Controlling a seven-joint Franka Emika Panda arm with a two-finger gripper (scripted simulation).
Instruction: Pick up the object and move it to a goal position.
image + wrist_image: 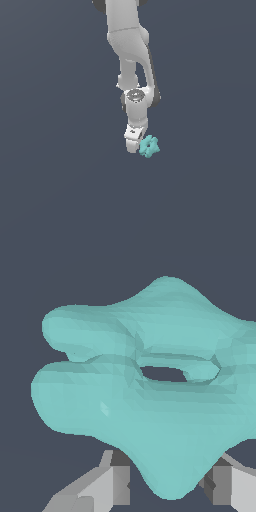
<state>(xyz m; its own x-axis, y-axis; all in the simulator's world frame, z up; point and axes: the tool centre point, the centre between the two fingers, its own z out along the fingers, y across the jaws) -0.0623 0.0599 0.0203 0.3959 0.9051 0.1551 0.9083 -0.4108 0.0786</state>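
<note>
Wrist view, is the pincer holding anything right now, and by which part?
Yes, it seems so: the teal knob has one lobe down between the two fingers of the pincer. Actual contact is hard to confirm.

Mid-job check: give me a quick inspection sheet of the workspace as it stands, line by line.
Surface: plain dark grey-blue ground, no edges or markings seen.
Job's things: teal lobed piece with a centre hole, at the claw's tip; no goal marker seen.
Clutter: nothing seen.
Grippers: claw points down, the piece against it on the exterior view's right; in the wrist view a finger shows on either side of the piece's lower lobe; whether it grips, cannot tell.
Cables: nothing seen.
Surroundings: nothing seen beyond the arm.
</note>
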